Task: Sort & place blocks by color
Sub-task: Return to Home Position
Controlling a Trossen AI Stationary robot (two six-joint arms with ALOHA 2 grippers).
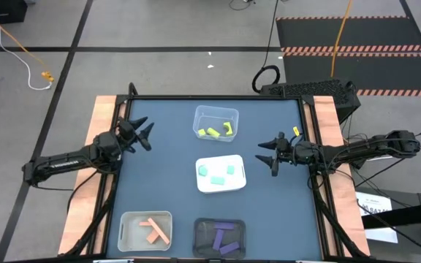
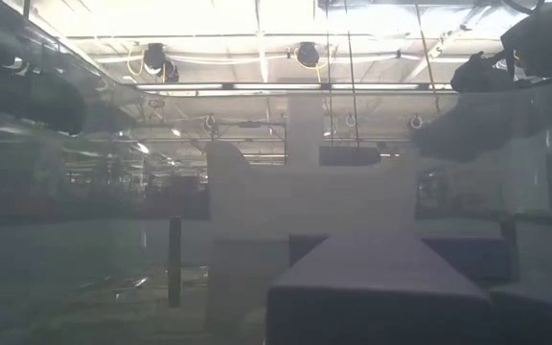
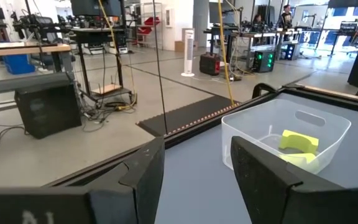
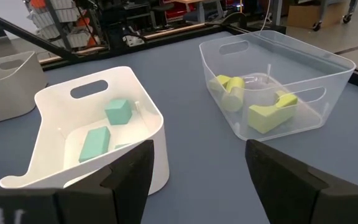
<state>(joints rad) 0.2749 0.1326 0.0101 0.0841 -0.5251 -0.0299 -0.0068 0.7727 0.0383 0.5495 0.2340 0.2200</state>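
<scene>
High view: both arms due home.
Left gripper, right gripper spread, empty; lift, then retract; small yellow thing beside right one is a tag, not a block.

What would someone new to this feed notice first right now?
Four bins sit on the table, each one colour: yellow-green blocks in the clear bin, teal blocks in the white bin, salmon blocks in the frosted bin, purple blocks in the black bin. No piece lies loose near the right gripper. It and the left gripper hang at opposite sides, jaws open and empty.
</scene>
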